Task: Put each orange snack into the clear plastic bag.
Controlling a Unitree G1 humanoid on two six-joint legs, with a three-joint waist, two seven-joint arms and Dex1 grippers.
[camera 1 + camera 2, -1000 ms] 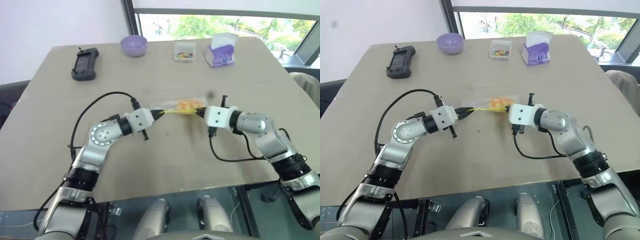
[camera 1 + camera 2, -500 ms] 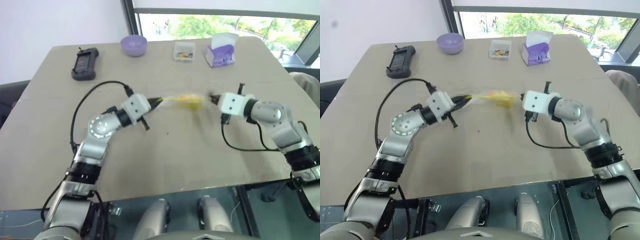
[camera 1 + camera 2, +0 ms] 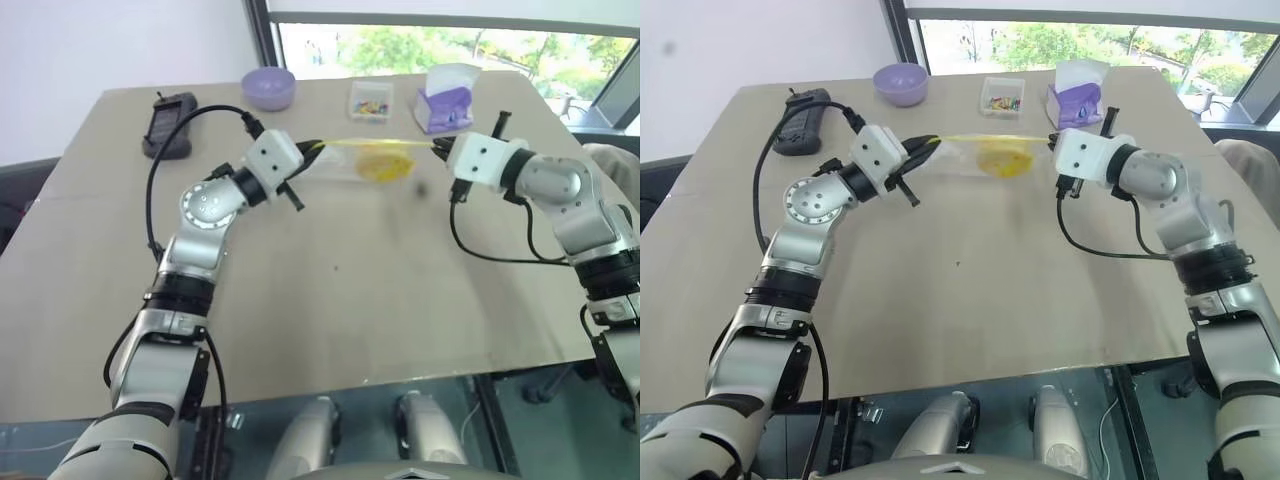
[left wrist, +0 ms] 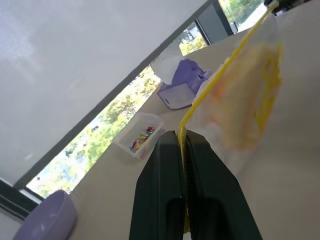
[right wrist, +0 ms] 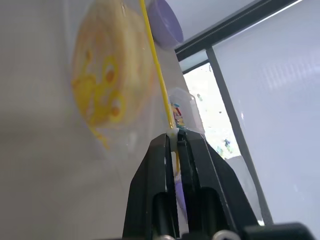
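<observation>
Both grippers pinch the bag [image 3: 365,160] by its yellow zip strip, one at each end, bag stretched between them above the table [image 3: 330,300]. Left gripper [image 3: 308,150] is clamped on the strip's left end; right gripper [image 3: 440,150] is clamped on the right end. Both wrist views confirm it: fingers [image 4: 170,200] pressed together with the yellow strip caught between them, same for the right arm's fingers [image 5: 165,200].

Snack [image 3: 385,163] sits inside the bag, hanging below the strip near the middle, a bit closer to the right gripper. Through the plastic it reads as a round orange-yellow shape behind the bag's yellow print. Bag hangs roughly vertical from the taut strip, off the tabletop as far as I can tell.

Along the far table edge: black handheld device [image 3: 170,125] at left, purple bowl [image 3: 268,88], small clear box [image 3: 369,100] with colourful bits, purple tissue box [image 3: 443,102]. All well apart from the bag. Window with green trees behind the table.
</observation>
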